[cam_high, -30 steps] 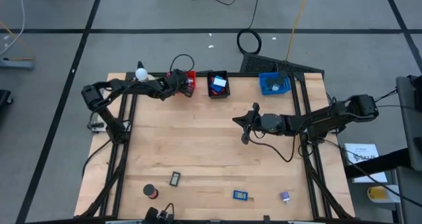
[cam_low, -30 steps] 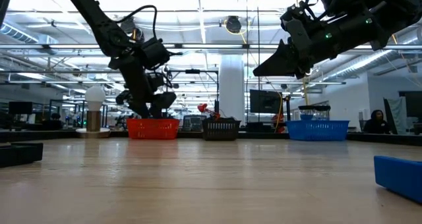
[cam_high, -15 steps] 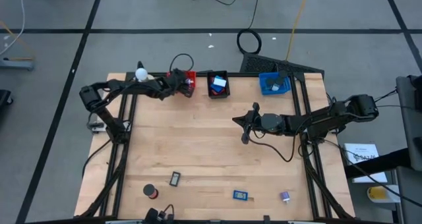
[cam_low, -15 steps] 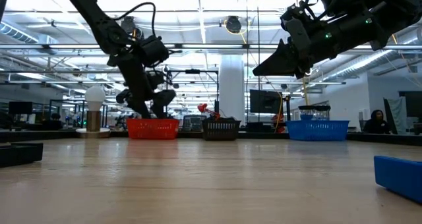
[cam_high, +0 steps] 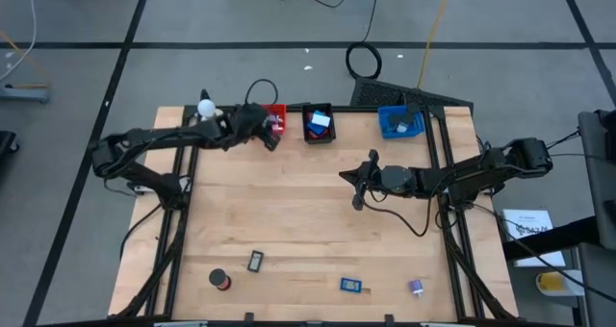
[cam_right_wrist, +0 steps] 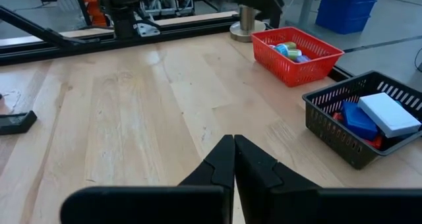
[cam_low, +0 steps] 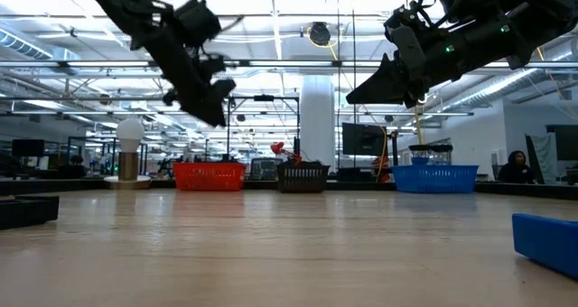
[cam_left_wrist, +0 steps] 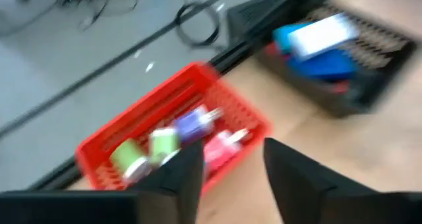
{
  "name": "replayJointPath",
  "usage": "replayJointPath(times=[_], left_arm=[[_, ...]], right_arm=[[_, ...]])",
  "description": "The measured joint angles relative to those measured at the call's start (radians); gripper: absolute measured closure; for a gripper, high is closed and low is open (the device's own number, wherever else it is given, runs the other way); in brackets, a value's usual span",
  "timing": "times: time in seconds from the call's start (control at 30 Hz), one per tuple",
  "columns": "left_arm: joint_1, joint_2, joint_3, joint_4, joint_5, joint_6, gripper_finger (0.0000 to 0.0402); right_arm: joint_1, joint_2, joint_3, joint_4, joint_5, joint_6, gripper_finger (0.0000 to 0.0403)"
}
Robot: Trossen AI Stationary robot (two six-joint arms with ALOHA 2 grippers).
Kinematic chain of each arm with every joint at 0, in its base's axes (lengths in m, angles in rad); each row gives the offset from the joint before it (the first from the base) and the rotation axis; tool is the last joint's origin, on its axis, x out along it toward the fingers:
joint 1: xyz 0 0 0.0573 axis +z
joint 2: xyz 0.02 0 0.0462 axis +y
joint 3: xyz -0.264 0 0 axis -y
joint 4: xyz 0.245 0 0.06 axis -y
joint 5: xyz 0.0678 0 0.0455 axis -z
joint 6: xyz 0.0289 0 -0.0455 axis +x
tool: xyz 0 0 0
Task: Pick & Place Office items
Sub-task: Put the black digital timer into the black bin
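My left gripper (cam_left_wrist: 231, 178) is open with nothing between its fingers. It hangs above the near side of the red bin (cam_high: 277, 118), in the low view well above the red bin (cam_low: 209, 174). Green, purple and pink office items (cam_left_wrist: 178, 141) lie in that bin. My right gripper (cam_high: 353, 185) is shut and held in the air over the table's middle. A black roll (cam_high: 221, 280), a black-framed rectangle (cam_high: 255, 262), a blue block (cam_high: 350, 286) and a purple clip (cam_high: 416, 288) lie on the table near its front edge.
A black bin (cam_high: 318, 123) with blue blocks and a blue bin (cam_high: 399, 122) stand beside the red one along the far edge. A white ball on a tan base (cam_high: 205, 107) stands at the far left. Bare wood (cam_high: 289, 212) lies between the bins and the loose items.
My left gripper has risen from just over the red bin to well above it and drawn back a little toward the table's near left. My right arm has kept still.
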Motion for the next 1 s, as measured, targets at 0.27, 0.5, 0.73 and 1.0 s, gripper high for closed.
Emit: replayJointPath(times=[0.27,0.5,0.73,1.0], left_arm=[[-0.204,-0.098,-0.134,0.240,0.007,0.094,0.0357],[-0.307,-0.103,-0.185,0.316,0.155,0.073,0.0392],[-0.391,-0.103,-0.194,0.489,0.196,0.180,0.0377],[-0.438,-0.103,-0.191,0.523,0.368,0.222,0.0377]], right_arm=[[-0.001,0.000,0.000,0.006,0.002,0.000,0.0399],[-0.001,0.000,0.000,0.015,0.001,0.005,0.0401],[-0.001,0.000,0.000,0.015,0.001,0.007,0.0401],[-0.001,0.000,0.000,0.015,0.001,0.007,0.0401]])
